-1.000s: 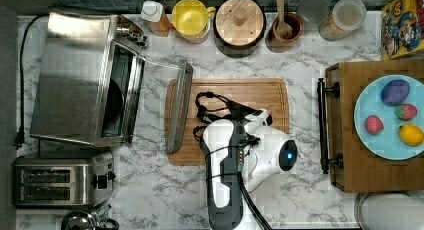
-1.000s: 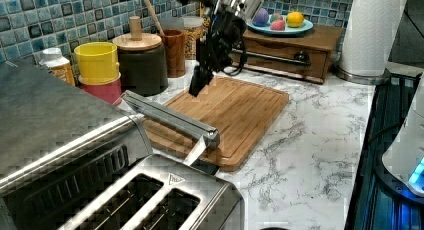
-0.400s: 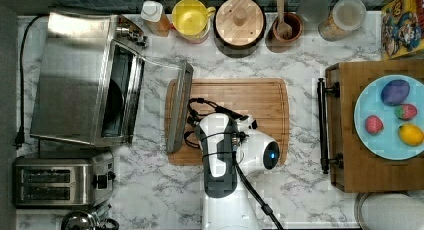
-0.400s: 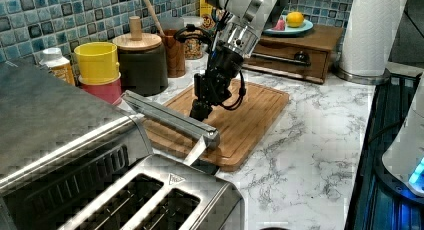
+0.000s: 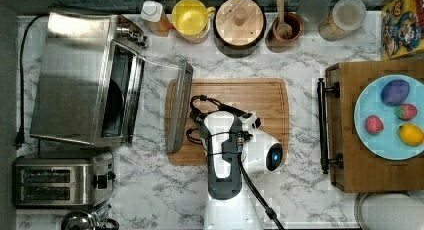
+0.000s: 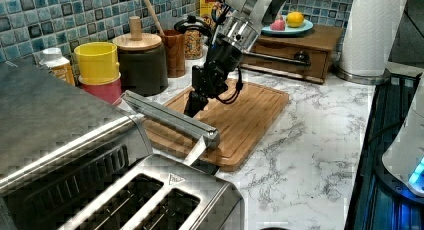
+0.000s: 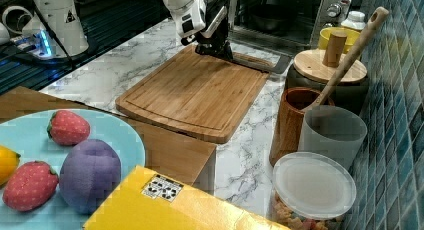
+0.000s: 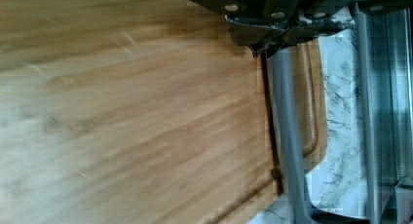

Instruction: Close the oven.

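Note:
The steel oven (image 5: 75, 80) stands at the top view's left with its glass door folded down flat. The door's long bar handle (image 5: 180, 107) lies over the edge of a wooden cutting board (image 5: 250, 105). My gripper (image 5: 192, 126) is low over the board, right beside the handle's board-facing side, and its fingers are shut with nothing in them. In the left view my gripper (image 6: 192, 106) hangs just behind the handle (image 6: 170, 117). The wrist view has my fingertips (image 8: 263, 39) close against the handle (image 8: 287, 136).
A two-slot toaster (image 5: 60, 182) sits beside the oven near the counter's front. Along the tiled wall stand a yellow cup (image 5: 190, 17), a lidded canister (image 5: 240, 25) and a wooden holder (image 5: 285, 27). A wooden box (image 5: 350, 115) carries a plate of fruit.
My gripper has dropped toward the cutting board and moved toward the oven door's handle, ending right beside it. The door has stayed down.

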Robot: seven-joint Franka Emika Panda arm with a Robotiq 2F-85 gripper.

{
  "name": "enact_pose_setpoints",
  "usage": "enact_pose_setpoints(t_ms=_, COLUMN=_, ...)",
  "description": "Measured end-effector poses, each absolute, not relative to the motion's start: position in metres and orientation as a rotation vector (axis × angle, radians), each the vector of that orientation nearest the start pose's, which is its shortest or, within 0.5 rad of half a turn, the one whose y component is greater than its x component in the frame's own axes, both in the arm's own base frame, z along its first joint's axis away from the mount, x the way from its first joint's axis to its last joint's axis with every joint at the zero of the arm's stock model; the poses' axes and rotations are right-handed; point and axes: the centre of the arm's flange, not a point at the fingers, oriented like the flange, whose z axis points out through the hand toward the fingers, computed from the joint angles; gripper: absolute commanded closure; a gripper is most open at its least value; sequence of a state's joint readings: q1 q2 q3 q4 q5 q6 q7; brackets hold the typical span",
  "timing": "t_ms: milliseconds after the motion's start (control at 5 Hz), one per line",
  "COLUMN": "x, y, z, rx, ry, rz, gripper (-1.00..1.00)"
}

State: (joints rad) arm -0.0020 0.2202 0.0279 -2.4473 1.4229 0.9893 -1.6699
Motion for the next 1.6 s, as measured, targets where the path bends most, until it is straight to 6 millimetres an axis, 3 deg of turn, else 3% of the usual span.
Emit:
enact_pose_setpoints(t_ms=400, x=0.489, y=0.008, z=0.217, rx=-2.425, ry=0.390, rz=-0.315, gripper=1.00)
enact_pose_setpoints(t_ms=800, x=0.516, y=0.025, z=0.218, rx=-2.489, ry=0.168, rz=-0.192, gripper=1.00)
enact_pose_setpoints(t_ms=1000, x=0.528, y=0.028, z=0.208, rx=-2.509, ry=0.197, rz=-0.144, gripper=1.00)
enact_pose_setpoints(t_ms=1600, x=0.523, y=0.024, z=0.195, rx=-2.410, ry=0.364, rz=-0.080, gripper=1.00)
